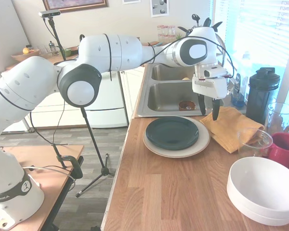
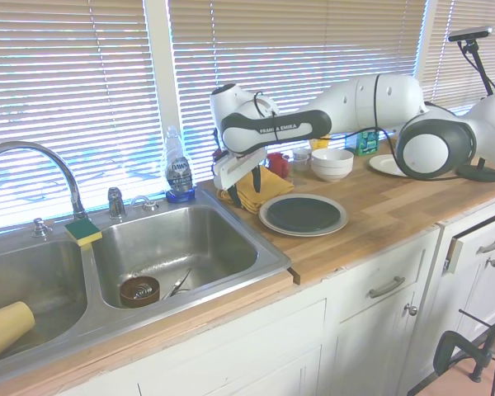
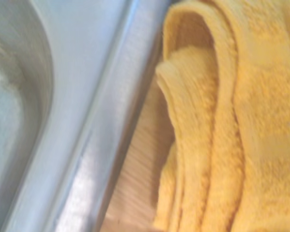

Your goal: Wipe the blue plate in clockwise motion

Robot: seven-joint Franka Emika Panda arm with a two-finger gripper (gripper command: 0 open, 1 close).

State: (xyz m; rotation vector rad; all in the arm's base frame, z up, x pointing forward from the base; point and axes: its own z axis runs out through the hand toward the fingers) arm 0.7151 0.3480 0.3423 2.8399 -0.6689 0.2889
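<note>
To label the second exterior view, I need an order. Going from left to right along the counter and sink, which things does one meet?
Faucet → green-and-yellow sponge → dish soap bottle → gripper above the yellow cloth → blue plate on the cream plate → stacked white bowls.

A wooden counter (image 1: 178, 187) carries everything, with a steel sink (image 1: 169, 96) set into it. On the wood lie a cream plate (image 1: 195, 147), a folded yellow towel (image 1: 229, 126) just beside it near the sink's edge, stacked white bowls (image 1: 262, 190), a red mug (image 1: 285, 149), a clear glass (image 1: 253, 140) and a black shaker bottle (image 1: 261, 94). A dish-soap bottle (image 2: 178, 169) stands behind the sink.
</note>
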